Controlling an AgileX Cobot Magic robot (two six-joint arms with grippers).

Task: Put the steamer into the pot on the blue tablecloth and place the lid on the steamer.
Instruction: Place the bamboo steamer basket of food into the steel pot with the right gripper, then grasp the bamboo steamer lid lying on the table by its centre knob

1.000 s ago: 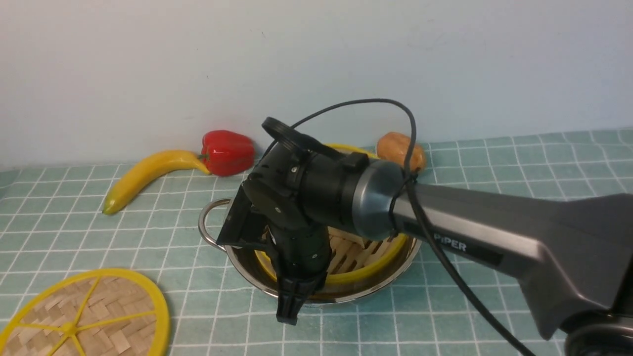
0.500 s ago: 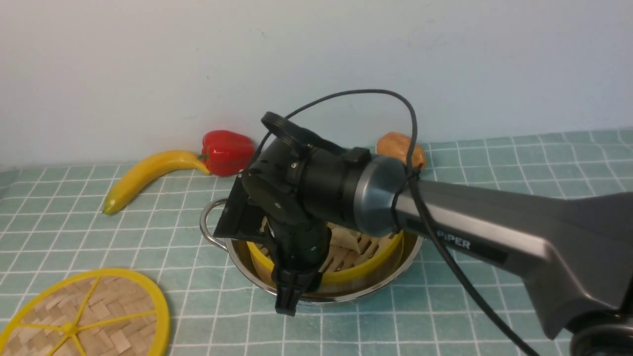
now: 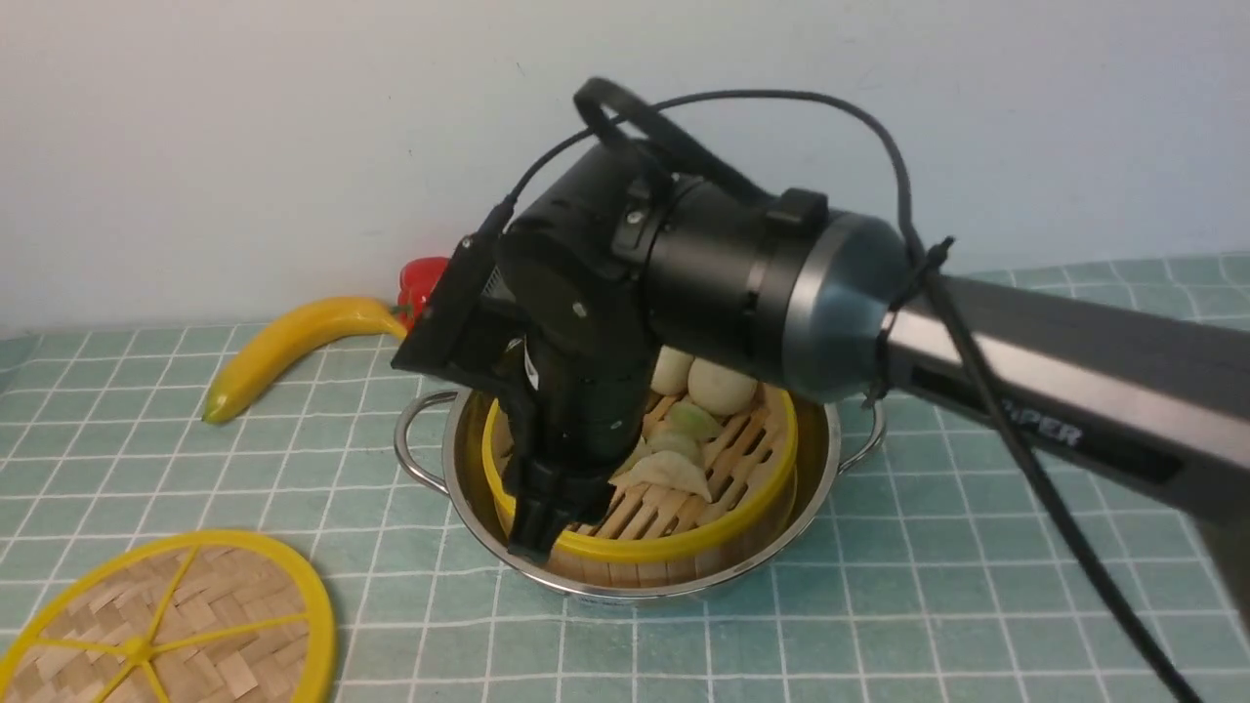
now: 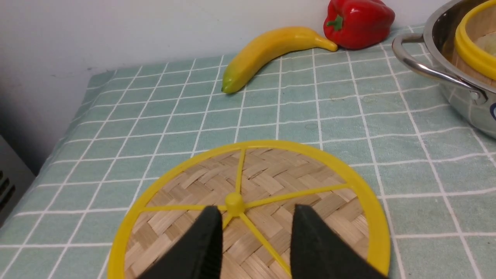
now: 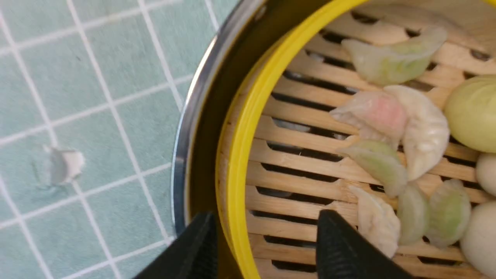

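Your right claw (image 5: pixel 267 214) has just let go. A second ago it was pinched on the near rim of the steamer (image 3: pixel 684 547); now its jaws stand wide, one outside the yellow rim and one inside over the slats, touching neither as far as the wrist view shows. The arm has also lifted, so the dumplings (image 3: pixel 674 469) and buns it was covering are now in plain sight.

The steamer sits inside the pot (image 3: pixel 684 589), roughly level, with a ring of steel showing all round it. It has settled lower than it was half a second back. The pot stands on the blue tablecloth (image 3: pixel 879 586).

That looks like the first half of the task done. Clear the right arm away before anything comes over the pot.

Your left claw (image 4: pixel 256 212) hangs with its jaws apart short of the lid (image 4: pixel 271 182), well above the table, holding nothing. The lid lies flat on the cloth, well apart from the pot, so the lid is your next job.
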